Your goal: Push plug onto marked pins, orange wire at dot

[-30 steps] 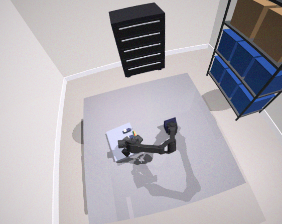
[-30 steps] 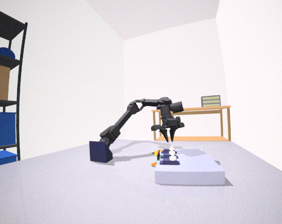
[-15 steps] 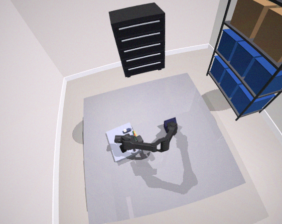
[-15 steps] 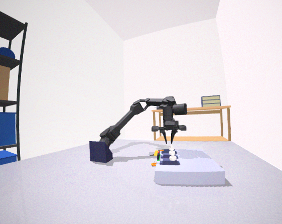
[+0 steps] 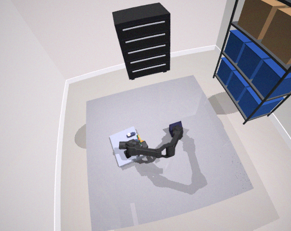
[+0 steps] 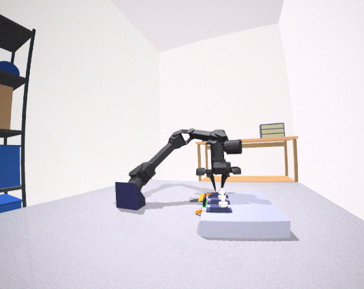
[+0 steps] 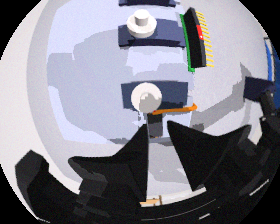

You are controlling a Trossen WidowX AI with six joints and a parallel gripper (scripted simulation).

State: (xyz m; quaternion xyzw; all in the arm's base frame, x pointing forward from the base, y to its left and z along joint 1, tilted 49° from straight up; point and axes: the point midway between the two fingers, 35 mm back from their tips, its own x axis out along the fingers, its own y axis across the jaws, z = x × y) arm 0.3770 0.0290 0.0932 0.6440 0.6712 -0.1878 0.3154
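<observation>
The light blue holder (image 5: 118, 135) (image 6: 245, 230) (image 7: 81, 100) carries three dark servos with white horns. The nearest servo (image 7: 176, 92) in the wrist view has an orange lead (image 7: 176, 109). A small dark piece, seemingly the plug (image 7: 155, 126), lies beside that servo; its holes cannot be made out. The black pin header (image 7: 193, 42) stands at the holder's edge with yellow pins (image 7: 206, 45) pointing outward and a red band (image 7: 199, 32) with a pale dot. My gripper (image 6: 219, 189) (image 7: 158, 124) is partly open and empty, pointing down above the holder, fingertips on either side of the plug in the wrist view.
The dark blue arm base (image 5: 175, 127) (image 6: 129, 196) stands on the grey table top (image 5: 116, 191) (image 6: 103, 246), to the side of the holder. Loose orange wire (image 6: 198, 212) shows beside the holder's edge. A shelf rack, a drawer cabinet and a wooden bench stand farther off.
</observation>
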